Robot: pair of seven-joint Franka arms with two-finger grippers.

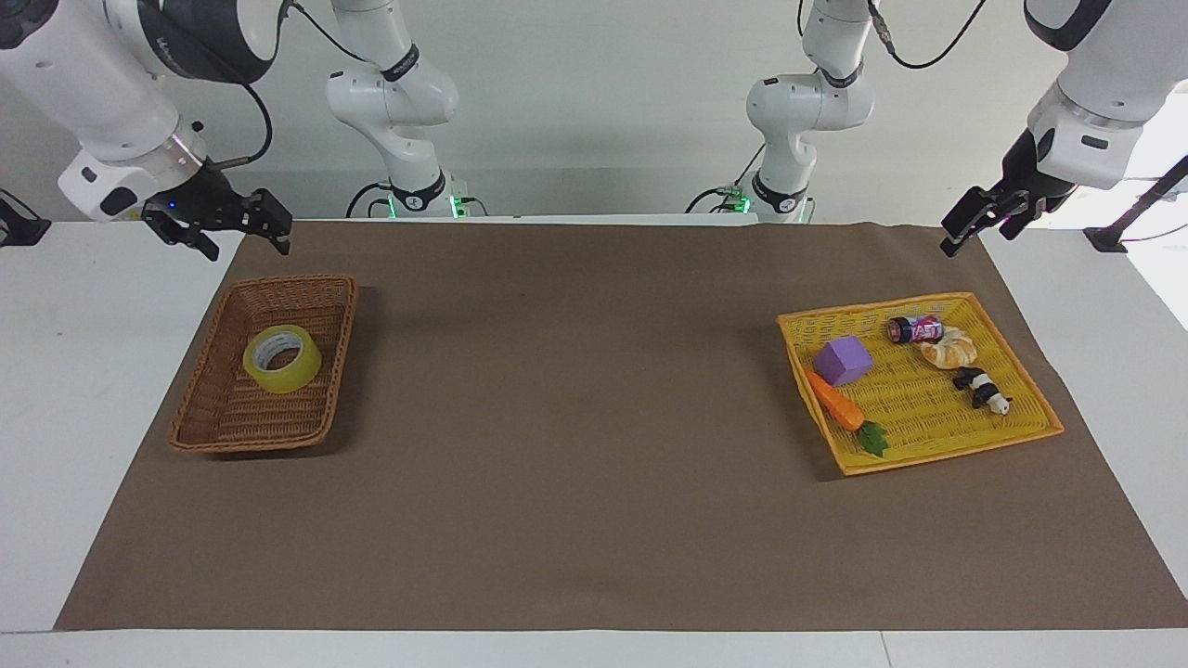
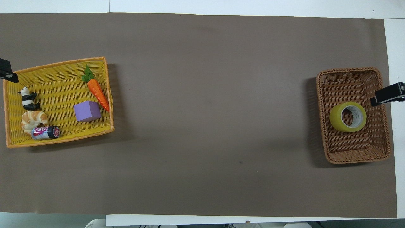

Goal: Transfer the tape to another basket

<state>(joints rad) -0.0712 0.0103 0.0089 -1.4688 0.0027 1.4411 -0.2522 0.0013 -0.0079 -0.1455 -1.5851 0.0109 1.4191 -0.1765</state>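
Note:
The yellow tape [image 1: 282,359] lies flat in the brown wicker basket [image 1: 251,443] at the right arm's end of the table. It also shows in the overhead view [image 2: 347,116], inside the basket [image 2: 348,70]. My right gripper [image 1: 243,243] is open and empty, raised in the air over the mat's edge by the basket, clear of the tape. One of its fingers [image 2: 386,94] shows over the basket's rim in the overhead view. My left gripper [image 1: 967,237] is open and empty, held up over the mat's corner at the left arm's end.
A bright yellow woven basket [image 1: 928,302] at the left arm's end holds a purple cube [image 1: 843,360], a carrot [image 1: 835,401], a small can [image 1: 914,328], a croissant [image 1: 949,350] and a panda figure [image 1: 982,388]. Brown mat [image 1: 575,417] lies between the baskets.

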